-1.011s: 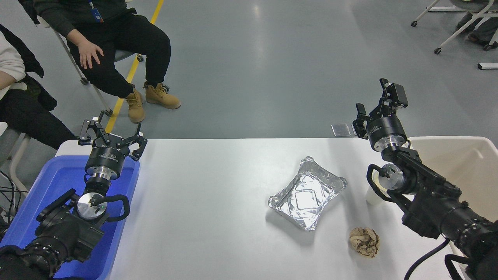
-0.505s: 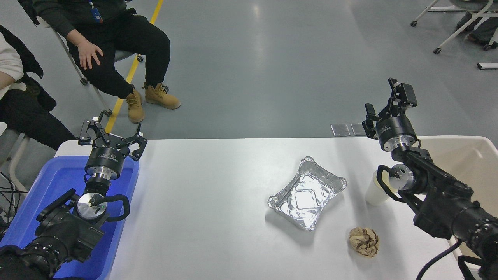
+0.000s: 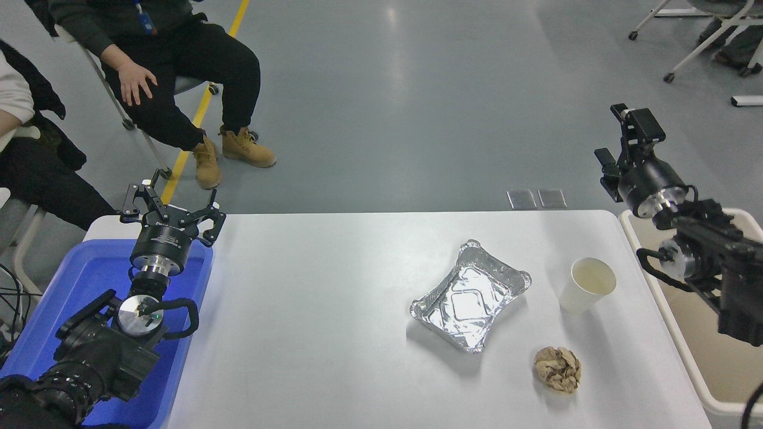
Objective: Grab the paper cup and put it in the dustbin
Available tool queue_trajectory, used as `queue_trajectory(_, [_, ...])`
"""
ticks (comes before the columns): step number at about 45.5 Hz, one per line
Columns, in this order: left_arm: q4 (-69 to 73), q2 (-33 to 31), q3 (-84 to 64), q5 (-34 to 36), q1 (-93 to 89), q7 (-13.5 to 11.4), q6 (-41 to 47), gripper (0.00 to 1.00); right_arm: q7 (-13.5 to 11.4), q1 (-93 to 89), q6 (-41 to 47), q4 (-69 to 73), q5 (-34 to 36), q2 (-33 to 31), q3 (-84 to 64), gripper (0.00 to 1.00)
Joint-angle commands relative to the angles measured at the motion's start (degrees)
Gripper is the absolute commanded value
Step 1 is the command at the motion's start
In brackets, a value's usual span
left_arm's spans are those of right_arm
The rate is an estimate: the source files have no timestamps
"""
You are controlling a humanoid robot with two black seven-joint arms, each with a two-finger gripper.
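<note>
Nearest to me on the white tabletop (image 3: 334, 310) lies a crumpled brown paper ball (image 3: 557, 369), toward my right side. Just beyond it sits an empty foil tray (image 3: 471, 296), and to the tray's right, close beside it but apart, the paper cup (image 3: 586, 285) stands upright with its pale yellowish inside showing; nothing touches it. Off the tabletop's right edge stands the dustbin (image 3: 661, 310), cream with a thick rim, and my right arm reaches over it. My right pincer (image 3: 623, 134) hangs past the far right corner, well apart from the cup, its fingers spread and holding nothing. My left pincer (image 3: 170, 208) is parked over the far end of a blue bin (image 3: 71, 292) at my lower left, its fingers splayed wide and empty. Beyond the tabletop's far left corner, people sit on chairs.
</note>
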Motion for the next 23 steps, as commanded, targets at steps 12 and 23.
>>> queue_trajectory(12, [0.0,0.0,0.0,0.0,0.0,0.0,0.0,0.99,-3.6,29.2,1.4,9.5,0.3,-2.5,-45.1,1.00])
queue_trajectory(23, [0.1,0.0,0.0,0.0,0.0,0.0,0.0,0.99,-15.0,42.1,6.6,15.2,1.3,4.6,-65.6,1.00])
